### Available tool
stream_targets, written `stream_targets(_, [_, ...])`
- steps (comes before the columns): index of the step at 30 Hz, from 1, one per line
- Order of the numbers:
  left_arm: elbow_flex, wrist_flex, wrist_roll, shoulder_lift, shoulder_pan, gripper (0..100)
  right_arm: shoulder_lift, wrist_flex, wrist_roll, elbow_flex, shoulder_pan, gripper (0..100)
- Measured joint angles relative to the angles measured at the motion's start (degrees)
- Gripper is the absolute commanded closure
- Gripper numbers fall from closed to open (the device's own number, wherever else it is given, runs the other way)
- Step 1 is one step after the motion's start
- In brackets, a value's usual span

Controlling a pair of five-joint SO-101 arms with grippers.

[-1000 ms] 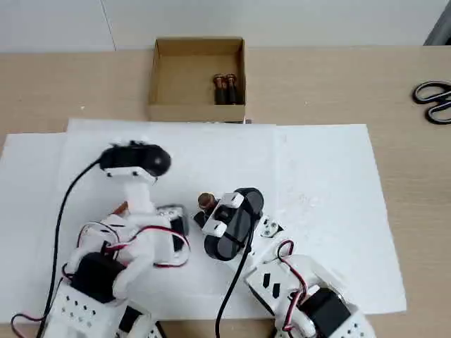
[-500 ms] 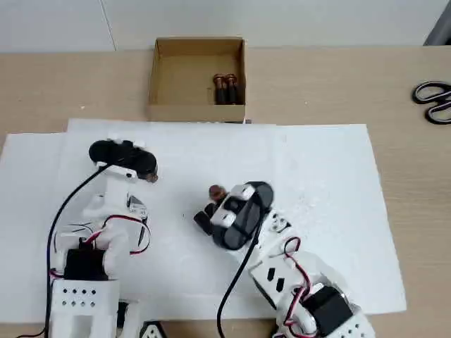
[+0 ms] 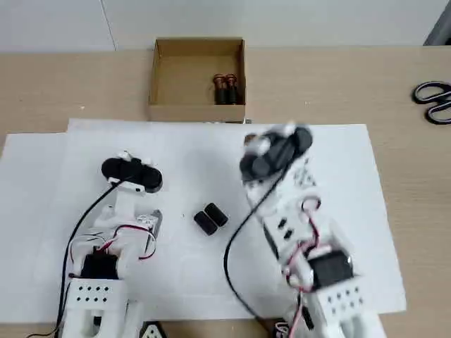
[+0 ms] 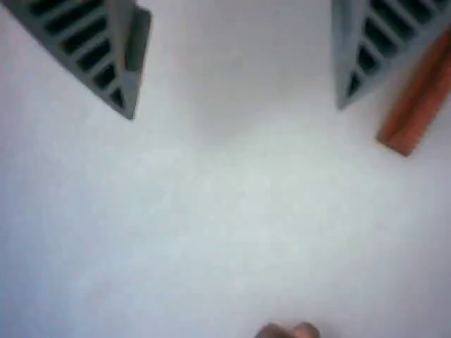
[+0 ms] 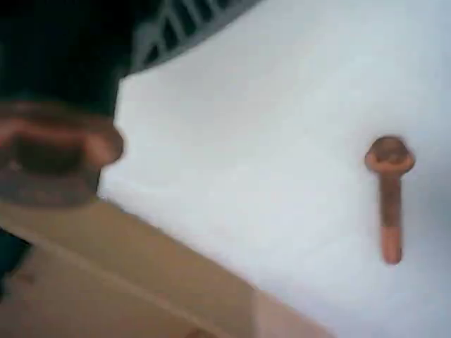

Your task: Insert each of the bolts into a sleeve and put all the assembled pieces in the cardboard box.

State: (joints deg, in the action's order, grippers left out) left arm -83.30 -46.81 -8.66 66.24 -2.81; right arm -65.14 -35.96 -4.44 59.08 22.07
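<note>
Left claw (image 4: 236, 109) spread over paper (image 4: 225, 225); right claw (image 3: 255, 146) grips bolt (image 5: 56, 151) — wrist view adds loose bolt (image 5: 387, 204).

Worktop: I see a light tan wood worktop (image 3: 338, 84), smooth and matt, reaching the left and right edges of the high view.
Covering: white paper sheets (image 3: 331, 183) lie over the near half, overlapping toward the left edge.
Wall: a plain white surface (image 3: 282, 21) stands behind the far edge, crossed by one thin slanted seam (image 3: 109, 24).
Far right corner: a grey upright piece (image 3: 440, 28), cut off so that I cannot tell what it is.
Right edge: black-handled scissors (image 3: 433, 101) lie on bare wood.
Light: even and soft, with faint shadows.
</note>
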Motion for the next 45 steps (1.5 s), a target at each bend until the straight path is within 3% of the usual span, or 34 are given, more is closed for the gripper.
stream_targets(13, [-0.1,0.7,0.0,0.0,0.0,83,47.9,0.4,3.3,-41.1,-1.3,99.5])
stream_targets(31, [-0.1,0.6,0.0,0.0,0.0,83,100.6,0.6,3.3,-93.6,-1.2,99.5])
stream_targets(42, [-0.1,0.6,0.0,0.0,0.0,83,122.5,0.6,-4.0,-117.8,1.3,98.8])
stream_targets(45, [-0.1,0.6,0.0,0.0,0.0,83,125.2,0.6,-7.5,-120.0,2.2,92.6])
